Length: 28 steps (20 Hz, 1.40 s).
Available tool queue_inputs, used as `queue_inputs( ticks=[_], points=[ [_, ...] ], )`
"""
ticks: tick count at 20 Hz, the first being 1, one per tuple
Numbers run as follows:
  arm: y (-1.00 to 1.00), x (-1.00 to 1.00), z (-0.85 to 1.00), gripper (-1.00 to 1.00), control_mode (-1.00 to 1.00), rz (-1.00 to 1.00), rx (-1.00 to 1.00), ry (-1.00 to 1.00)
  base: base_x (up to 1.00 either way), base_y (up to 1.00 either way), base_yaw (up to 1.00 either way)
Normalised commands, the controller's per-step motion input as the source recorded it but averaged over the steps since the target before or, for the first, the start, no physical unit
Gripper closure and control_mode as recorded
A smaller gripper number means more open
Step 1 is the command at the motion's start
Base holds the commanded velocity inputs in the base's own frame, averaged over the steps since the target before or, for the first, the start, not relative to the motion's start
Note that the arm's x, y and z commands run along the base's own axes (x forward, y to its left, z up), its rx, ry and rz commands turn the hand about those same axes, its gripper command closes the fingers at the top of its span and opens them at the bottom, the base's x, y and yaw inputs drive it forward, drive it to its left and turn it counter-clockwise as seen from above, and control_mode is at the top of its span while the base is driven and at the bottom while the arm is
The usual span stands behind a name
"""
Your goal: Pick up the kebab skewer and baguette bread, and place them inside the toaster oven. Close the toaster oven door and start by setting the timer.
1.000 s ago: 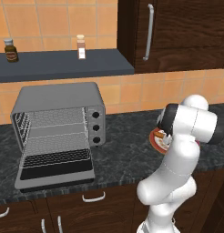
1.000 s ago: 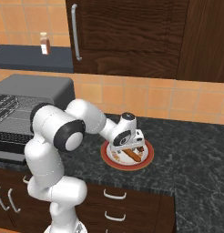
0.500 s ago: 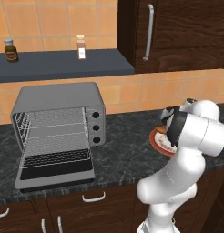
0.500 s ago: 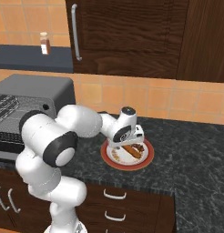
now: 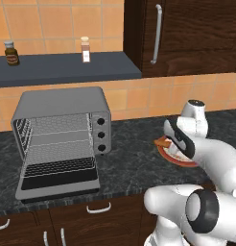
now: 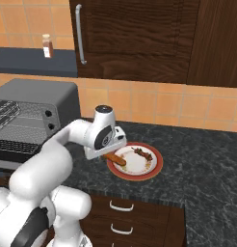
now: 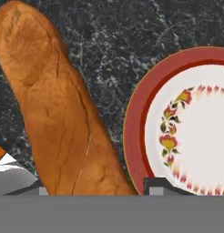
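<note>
My gripper is shut on the baguette bread, a tan-orange loaf, at the left edge of the red-rimmed plate. In the hand view the baguette bread runs up from between the fingertips of my gripper, over dark counter beside the plate. The kebab skewer lies on the plate's far side. The toaster oven stands at the left, its door folded down flat and its racks bare. From the left, one end of the baguette bread pokes out past my gripper.
Three black knobs run down the oven's right front. A shelf above it holds two small bottles. A dark cabinet with a bar handle hangs at upper right. Dark stone counter stretches right of the plate.
My hand has shifted from over the plate's middle to its left edge, carrying the baguette with it. The arm's elbow has swung closer to the cameras.
</note>
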Motion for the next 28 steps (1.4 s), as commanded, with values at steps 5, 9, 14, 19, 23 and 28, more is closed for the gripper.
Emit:
queue_inputs(
  ticks=[5, 9, 14, 19, 23, 28],
  points=[
    [1.0, -0.35, 0.04, 1.0, -1.0, 0.05, 0.0, 0.0, 0.0, 0.0, 0.0],
    [1.0, 0.0, 0.01, 1.0, -1.0, 0.18, -0.07, -0.07, 0.0, 0.0, 0.0],
    [1.0, 0.28, 0.0, 1.0, -1.0, 0.1, -0.01, 0.0, 0.0, 0.0, 0.0],
    [1.0, 0.16, 0.25, 1.0, -1.0, 0.13, -0.06, 0.0, 0.0, 0.0, 0.0],
    [1.0, 0.0, 0.76, 1.0, -1.0, 0.13, -0.11, 0.06, 0.0, 0.0, 0.0],
    [1.0, 0.16, 0.74, 1.0, -1.0, 0.03, -0.06, 0.23, 0.0, 0.0, 0.0]
  ],
)
